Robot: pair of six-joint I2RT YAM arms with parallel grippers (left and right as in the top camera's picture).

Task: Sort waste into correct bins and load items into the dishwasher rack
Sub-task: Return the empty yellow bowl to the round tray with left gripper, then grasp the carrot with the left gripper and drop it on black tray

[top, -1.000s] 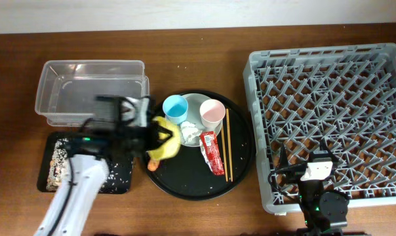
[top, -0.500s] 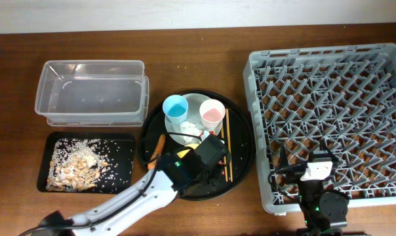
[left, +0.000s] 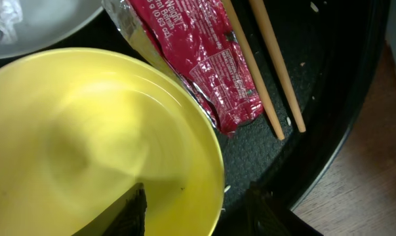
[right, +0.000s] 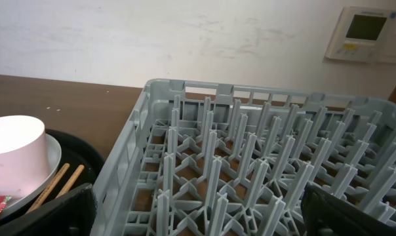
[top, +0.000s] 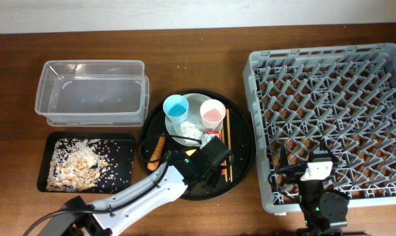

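A brown wooden table (top: 204, 59) fills the frame. On it, from left: clear tub (top: 90, 92) above black rectangular tray (top: 119, 141), large round black tray (top: 240, 160) centre, grey rack (top: 329, 118) right.

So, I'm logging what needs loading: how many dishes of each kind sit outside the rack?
Cups: 2 (blue cup, pink cup)
Bowls: 1 (yellow bowl)
Plates: 1 (pale plate)
Chopsticks: 2 (wooden chopsticks)
Total: 6

A large round black tray (top: 240, 154) sits on the brown wooden table (top: 198, 59); a wall thermostat (right: 365, 33)
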